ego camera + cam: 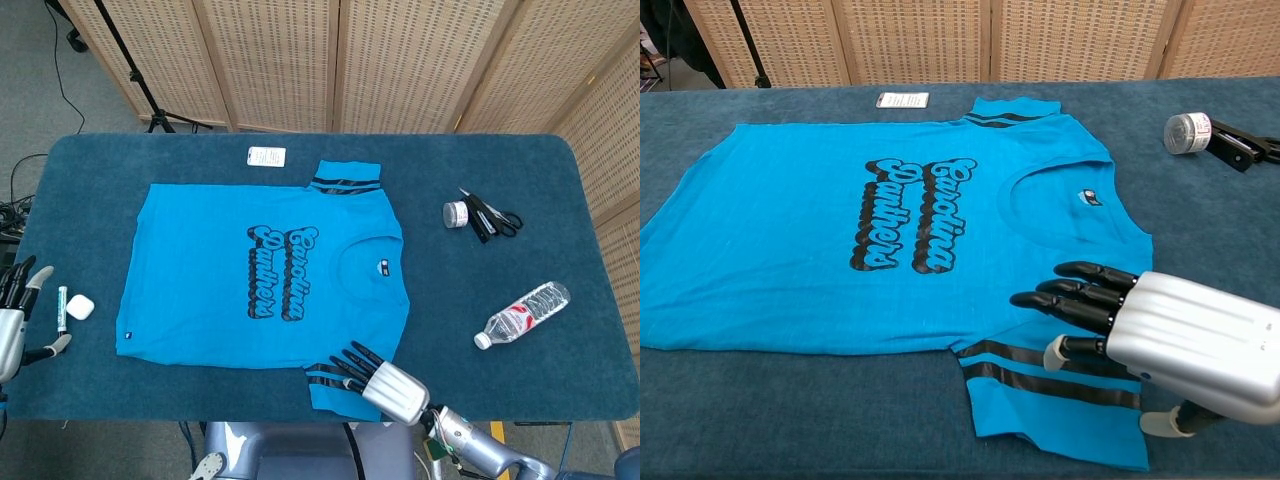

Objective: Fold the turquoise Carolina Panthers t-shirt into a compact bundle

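1. One turquoise t-shirt [262,275] lies flat across the middle of the blue table [560,170], print up, collar toward the frame's right, none of it folded yet.
2. I judge the step in hand is gripping the near striped sleeve [1050,385], at the bottom centre of both views, to fold it inward.
3. To do this well, I would bring the fingers down onto the sleeve hem, pinch only one layer of cloth, then carry it up over the body without dragging the shirt.
4. My right hand [1140,325] hovers over that sleeve, fingers spread and straight, holding nothing; I cannot tell whether the fingertips touch fabric.
5. My left hand [15,315] waits at the frame's left edge, fingers apart, empty.
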